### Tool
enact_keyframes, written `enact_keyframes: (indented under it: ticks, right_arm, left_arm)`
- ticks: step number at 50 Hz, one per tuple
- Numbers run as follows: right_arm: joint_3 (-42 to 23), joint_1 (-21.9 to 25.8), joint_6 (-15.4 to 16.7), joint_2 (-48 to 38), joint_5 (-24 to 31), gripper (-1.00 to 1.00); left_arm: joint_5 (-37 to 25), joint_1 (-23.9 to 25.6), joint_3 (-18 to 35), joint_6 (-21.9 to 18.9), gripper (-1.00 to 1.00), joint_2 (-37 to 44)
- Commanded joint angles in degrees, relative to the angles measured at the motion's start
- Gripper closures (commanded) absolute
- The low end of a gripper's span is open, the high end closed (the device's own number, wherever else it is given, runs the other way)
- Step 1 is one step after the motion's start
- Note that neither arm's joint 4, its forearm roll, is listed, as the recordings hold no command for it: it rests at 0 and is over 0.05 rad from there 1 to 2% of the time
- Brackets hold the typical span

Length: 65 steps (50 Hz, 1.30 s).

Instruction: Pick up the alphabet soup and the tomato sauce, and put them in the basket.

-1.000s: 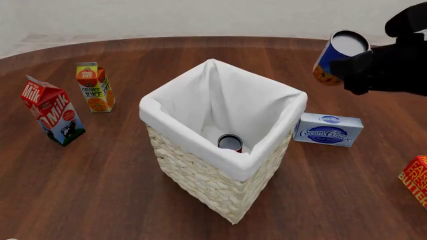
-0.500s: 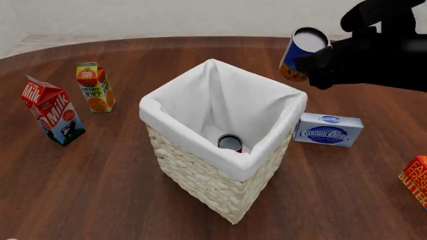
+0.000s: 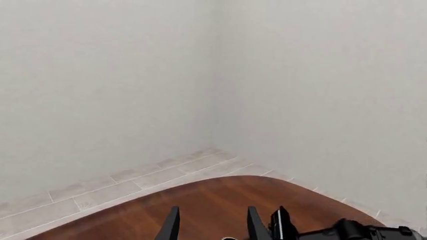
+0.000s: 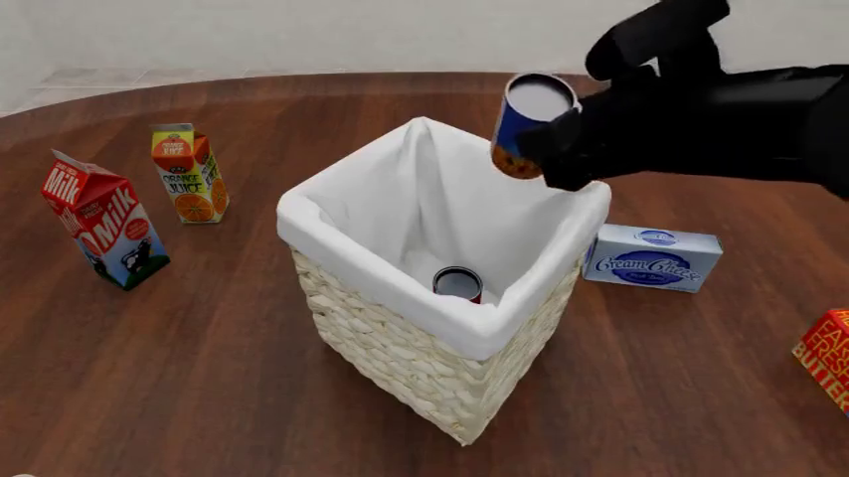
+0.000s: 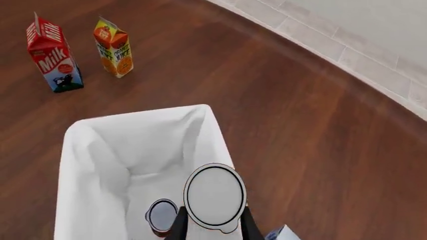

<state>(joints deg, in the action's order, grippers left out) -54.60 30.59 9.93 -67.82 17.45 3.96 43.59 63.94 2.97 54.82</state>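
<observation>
Front view: right gripper [image 4: 551, 149] clamped on alphabet soup [image 4: 528, 123], above basket [image 4: 398, 348] far rim; tomato sauce [image 4: 458, 284] inside basket. Left gripper [image 3: 212, 231] jaws parted, holding nothing.

A round dark brown wooden table [image 4: 265, 397] holds a tall cream wicker basket [image 4: 424, 368] near its middle. At the left stand a milk carton [image 4: 103, 221] and, just beyond it, an orange juice carton [image 4: 190, 174]. A cream cheese box [image 4: 653, 257] lies flat right of the basket, and a red box [image 4: 828, 356] sits at the right edge.
</observation>
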Motion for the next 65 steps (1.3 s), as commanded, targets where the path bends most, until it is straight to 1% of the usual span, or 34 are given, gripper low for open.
enact_keyframes:
  ticks: [1,12,32,65]
  right_arm:
    - [-2.0,2.8,-0.9,-3.1,0.1,1.0]
    - [-2.9,4.0,-0.8,-5.6,0.0,1.0]
    - [-5.8,7.3,0.4,-10.5,0.8,1.0]
    - [-7.4,10.1,0.8,-16.1,0.5,1.0]
  left_arm:
    - [0.0,-0.1,-0.1,0.1,-1.0,-0.3]
    - [0.1,-0.5,-0.4,0.2,-1.0,-0.5]
    - [0.7,-1.0,-1.0,0.5,-1.0,-1.0]
    - [1.0,-1.2,-1.9,0.9,-1.0,-1.5]
